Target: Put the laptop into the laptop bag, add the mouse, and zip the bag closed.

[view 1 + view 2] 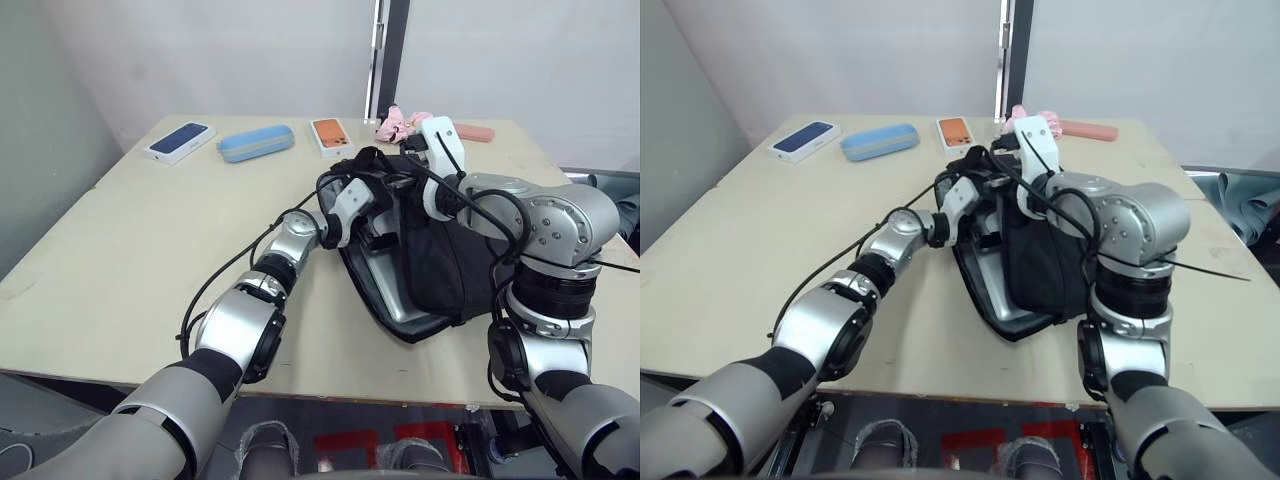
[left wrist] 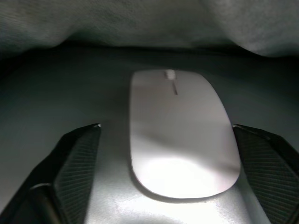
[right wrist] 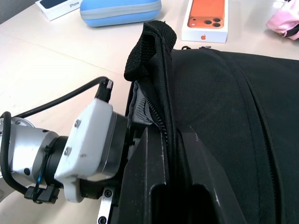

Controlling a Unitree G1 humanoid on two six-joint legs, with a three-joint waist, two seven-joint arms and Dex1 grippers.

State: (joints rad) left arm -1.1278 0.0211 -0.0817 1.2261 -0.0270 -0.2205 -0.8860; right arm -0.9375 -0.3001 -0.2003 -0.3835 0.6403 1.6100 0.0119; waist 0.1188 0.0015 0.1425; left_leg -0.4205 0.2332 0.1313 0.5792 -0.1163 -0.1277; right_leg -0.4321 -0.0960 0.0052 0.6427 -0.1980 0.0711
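Note:
The black laptop bag (image 1: 450, 270) lies on the table (image 1: 120, 260) with its upper side lifted. Inside it shows the silver-grey laptop (image 1: 385, 290). My left gripper (image 2: 166, 126) reaches into the bag's mouth and stands open. The white mouse (image 2: 180, 135) lies between its fingers on the laptop's lid, with a gap on one side. My right gripper (image 3: 170, 140) is shut on the bag's zipper edge (image 3: 163, 93) and holds it up. My left wrist (image 3: 88, 144) enters the opening just beside that edge.
Along the table's far side lie a dark blue phone box (image 1: 180, 141), a light blue case (image 1: 256, 142), an orange phone box (image 1: 332, 136), a pink bundle (image 1: 400, 122) and a flat pink item (image 1: 473, 132). The table's front edge runs close below the bag.

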